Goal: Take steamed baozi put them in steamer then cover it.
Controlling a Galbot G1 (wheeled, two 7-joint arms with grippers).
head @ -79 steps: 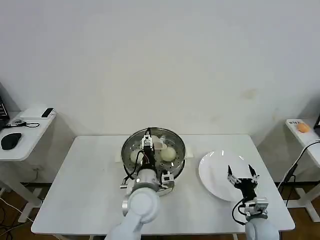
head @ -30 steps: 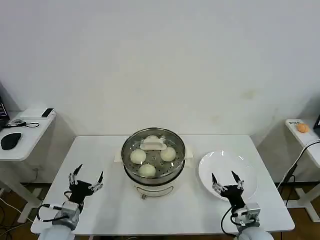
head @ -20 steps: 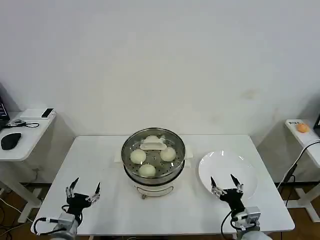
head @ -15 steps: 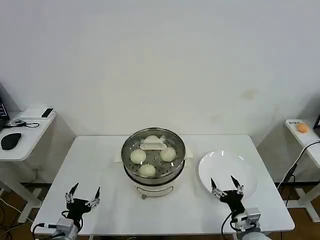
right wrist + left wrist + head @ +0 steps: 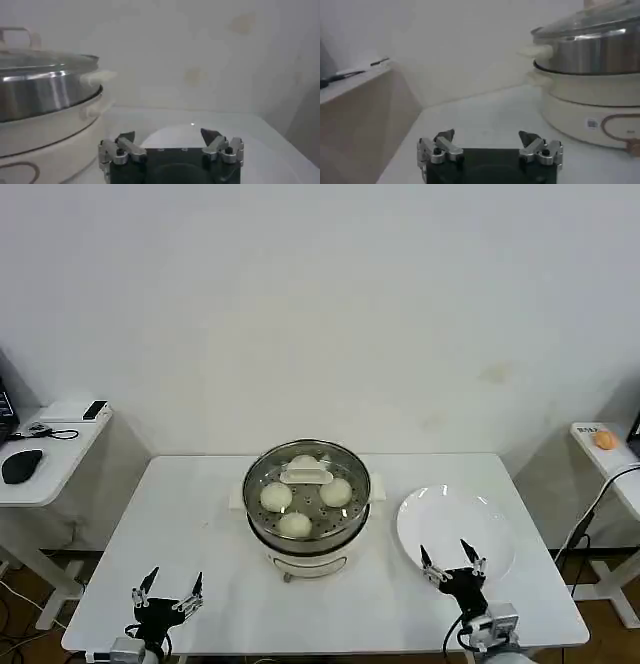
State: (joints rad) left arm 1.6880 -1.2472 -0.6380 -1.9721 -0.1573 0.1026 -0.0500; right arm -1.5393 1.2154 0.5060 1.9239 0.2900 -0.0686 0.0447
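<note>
Plain white wall (image 5: 320,304), white table (image 5: 200,514), side desks left (image 5: 45,459) and right (image 5: 610,459)

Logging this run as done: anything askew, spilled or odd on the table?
Nothing stands out. The glass lid sits level on the steamer, four baozi inside, plate bare, both tools open near the table's front edge: left, right.

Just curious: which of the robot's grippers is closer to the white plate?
The right gripper is nearer, open at the white plate's near edge. The left gripper is open at the table's far-left front corner.
</note>
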